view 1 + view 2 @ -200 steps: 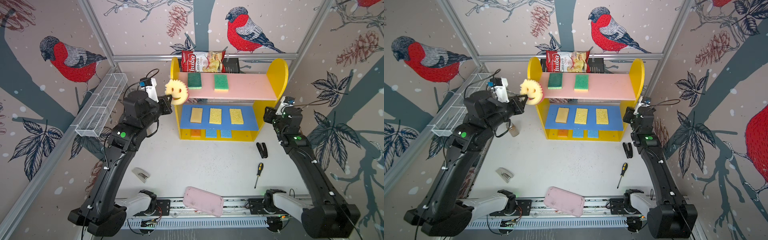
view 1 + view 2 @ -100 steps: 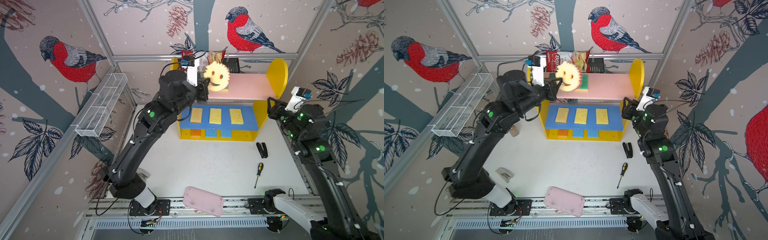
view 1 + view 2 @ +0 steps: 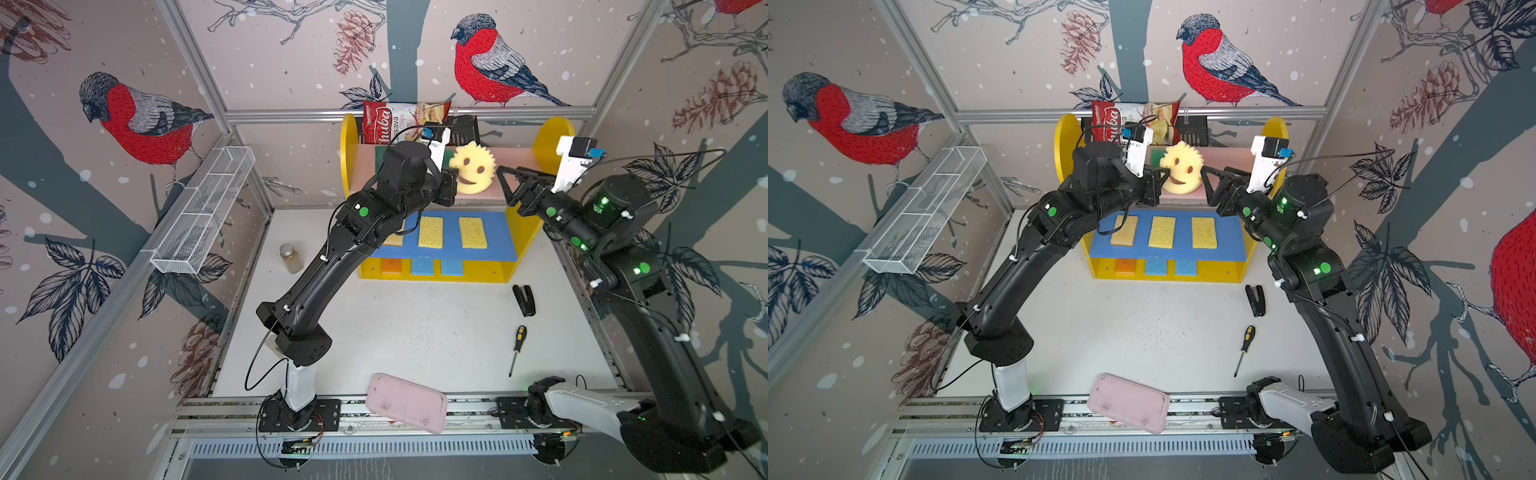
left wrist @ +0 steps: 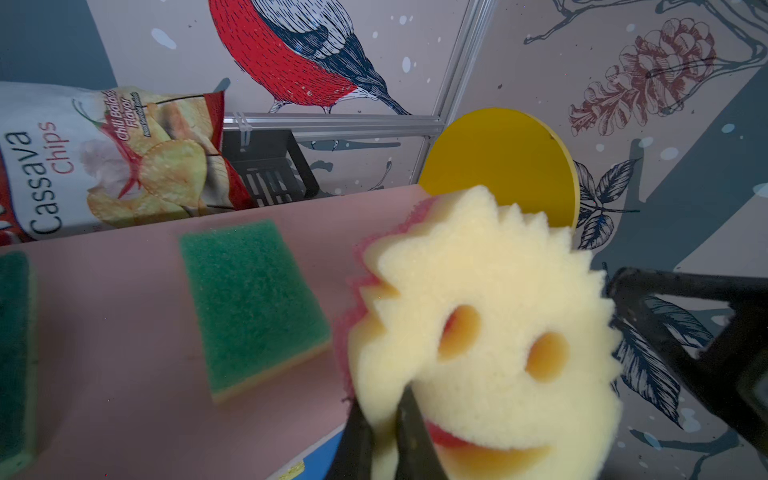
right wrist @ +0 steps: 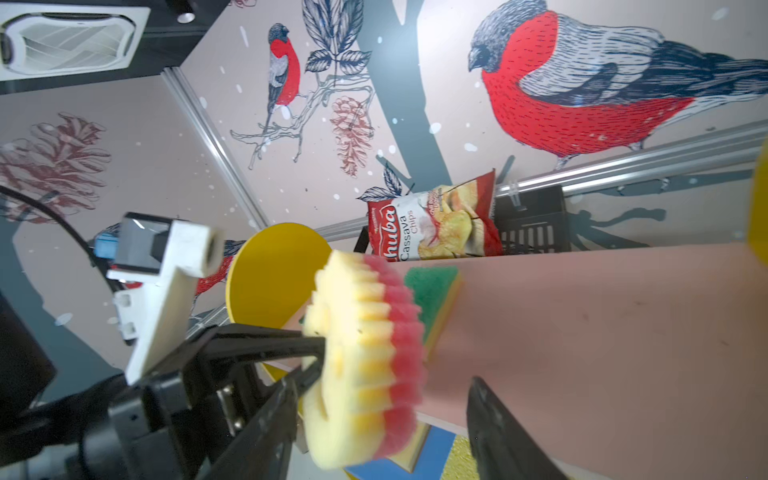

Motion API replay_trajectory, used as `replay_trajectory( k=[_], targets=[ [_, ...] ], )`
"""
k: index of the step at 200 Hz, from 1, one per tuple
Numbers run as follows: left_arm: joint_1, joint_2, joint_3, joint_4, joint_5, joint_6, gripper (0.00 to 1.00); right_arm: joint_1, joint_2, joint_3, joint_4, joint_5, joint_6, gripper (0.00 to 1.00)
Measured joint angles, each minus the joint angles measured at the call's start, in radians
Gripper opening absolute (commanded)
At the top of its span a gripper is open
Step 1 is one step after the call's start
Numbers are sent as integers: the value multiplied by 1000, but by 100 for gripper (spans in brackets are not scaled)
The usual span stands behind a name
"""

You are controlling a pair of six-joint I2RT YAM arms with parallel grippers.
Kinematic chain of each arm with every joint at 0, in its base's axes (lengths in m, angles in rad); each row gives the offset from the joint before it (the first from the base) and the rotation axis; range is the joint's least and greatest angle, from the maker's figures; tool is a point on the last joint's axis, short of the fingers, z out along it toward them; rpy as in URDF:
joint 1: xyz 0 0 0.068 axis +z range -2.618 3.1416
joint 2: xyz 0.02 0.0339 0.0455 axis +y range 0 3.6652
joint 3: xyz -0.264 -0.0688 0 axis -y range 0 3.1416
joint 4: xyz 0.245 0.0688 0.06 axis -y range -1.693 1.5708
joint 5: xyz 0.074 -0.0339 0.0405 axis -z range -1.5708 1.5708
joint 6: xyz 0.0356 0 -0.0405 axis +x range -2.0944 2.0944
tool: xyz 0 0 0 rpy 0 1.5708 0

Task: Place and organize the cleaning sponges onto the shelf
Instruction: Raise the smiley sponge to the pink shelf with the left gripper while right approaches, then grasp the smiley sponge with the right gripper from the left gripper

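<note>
My left gripper (image 3: 451, 183) (image 4: 382, 407) is shut on the lower edge of the round yellow-pink smiley sponge (image 3: 473, 172) (image 4: 490, 332), holding it upright over the right half of the shelf's pink upper board (image 3: 515, 162). From the right, my right gripper (image 3: 500, 178) (image 5: 397, 370) stands open, with its spread fingertips just short of the smiley sponge (image 5: 365, 365). Two green sponges (image 4: 249, 303) (image 4: 12, 353) lie flat on the pink board. The blue middle board (image 3: 503, 237) carries two yellow sponges (image 3: 430, 232) (image 3: 472, 232) and a tan one (image 3: 1124, 230). An orange sponge (image 3: 391, 266) and two blue sponges (image 3: 422, 266) sit on the yellow base.
A chips bag (image 3: 399, 120) and a black basket (image 3: 465, 124) stand behind the shelf. A white wire rack (image 3: 203, 208) hangs on the left wall, with a jar (image 3: 291, 257) below it. A stapler (image 3: 524, 299), a screwdriver (image 3: 516, 349) and a pink tray (image 3: 406, 402) lie in front.
The left arm has carried the smiley sponge from left of the shelf rightward across the pink board. The right gripper has risen, swung in toward the sponge and opened.
</note>
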Motion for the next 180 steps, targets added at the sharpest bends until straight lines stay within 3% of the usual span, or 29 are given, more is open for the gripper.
replay_trajectory(
  k=[25, 69, 109, 180],
  targets=[
    [-2, 14, 0, 10, 26, -6, 10, 1, 69, 83, -3, -63, 18, 67],
    [-3, 7, -16, 50, 55, -10, 10, 1, 174, 198, -60, -24, -7, 66],
    [-4, -3, -43, 62, 58, -21, 10, -2, 217, 234, -94, 5, -26, 50],
    [-11, -7, -53, 71, 20, 3, 10, -17, 251, 259, -167, 45, -55, 60]
  ],
)
